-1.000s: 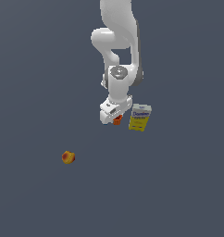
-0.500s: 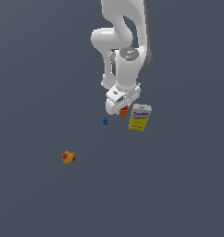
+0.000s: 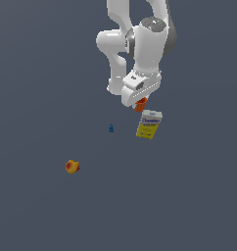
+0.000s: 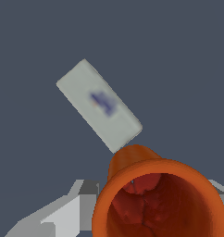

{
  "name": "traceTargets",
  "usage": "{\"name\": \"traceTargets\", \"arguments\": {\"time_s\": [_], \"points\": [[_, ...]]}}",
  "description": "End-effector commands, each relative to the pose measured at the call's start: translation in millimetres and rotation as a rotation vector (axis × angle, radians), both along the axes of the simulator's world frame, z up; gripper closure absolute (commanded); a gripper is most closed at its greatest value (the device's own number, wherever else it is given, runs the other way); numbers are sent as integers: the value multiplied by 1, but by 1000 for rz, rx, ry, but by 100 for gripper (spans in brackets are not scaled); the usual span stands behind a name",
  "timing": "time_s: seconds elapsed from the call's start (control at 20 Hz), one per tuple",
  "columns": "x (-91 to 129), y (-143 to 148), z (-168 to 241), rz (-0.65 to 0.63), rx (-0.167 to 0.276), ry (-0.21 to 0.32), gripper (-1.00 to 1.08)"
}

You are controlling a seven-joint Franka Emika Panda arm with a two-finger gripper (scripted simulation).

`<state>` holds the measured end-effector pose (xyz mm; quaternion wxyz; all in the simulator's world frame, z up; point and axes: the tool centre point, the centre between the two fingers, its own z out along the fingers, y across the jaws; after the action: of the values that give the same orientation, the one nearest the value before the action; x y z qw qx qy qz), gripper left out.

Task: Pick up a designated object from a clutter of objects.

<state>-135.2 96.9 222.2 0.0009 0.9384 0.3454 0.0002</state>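
Exterior view: gripper point(image 3: 141, 100) hangs above the worktop point(image 3: 42, 73), clamped on the small orange cup point(image 3: 140, 104), which pokes out just below the white hand. Cup looks off the surface, carried in the air near the top edge of the yellow-and-white box point(image 3: 149, 124). Box sits just below and slightly toward the exterior view's right of the cup; they touch, and the box's top is pushed over to the right. Tiny blue item point(image 3: 111, 128) sits apart, toward the exterior view's left of the box. Red-yellow fruit point(image 3: 72, 166) lies well apart, further left and nearer the camera. The grip from above probably keeps the fingers away from the box beside it.

Wrist view: cup point(image 4: 158, 196) fills the near field, hollow mouth facing the camera, so it is held close under the wrist. Grey gripper parts point(image 4: 63, 208) flank it on both sides; pads themselves hidden by the cup rim. Box point(image 4: 99, 105) shows beyond the cup as a pale slanted slab with blurred blue lettering.

Judgement: the pick appears done, with the cup lifted but still against the box, tipping it.
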Motion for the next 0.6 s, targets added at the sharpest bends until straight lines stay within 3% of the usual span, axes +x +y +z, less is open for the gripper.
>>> {"name": "traceTargets", "arguments": {"time_s": [0.0, 0.55], "points": [[-2, 10, 22, 0, 0, 0, 108], [-8, 56, 120, 1, 0, 0, 108]]}}
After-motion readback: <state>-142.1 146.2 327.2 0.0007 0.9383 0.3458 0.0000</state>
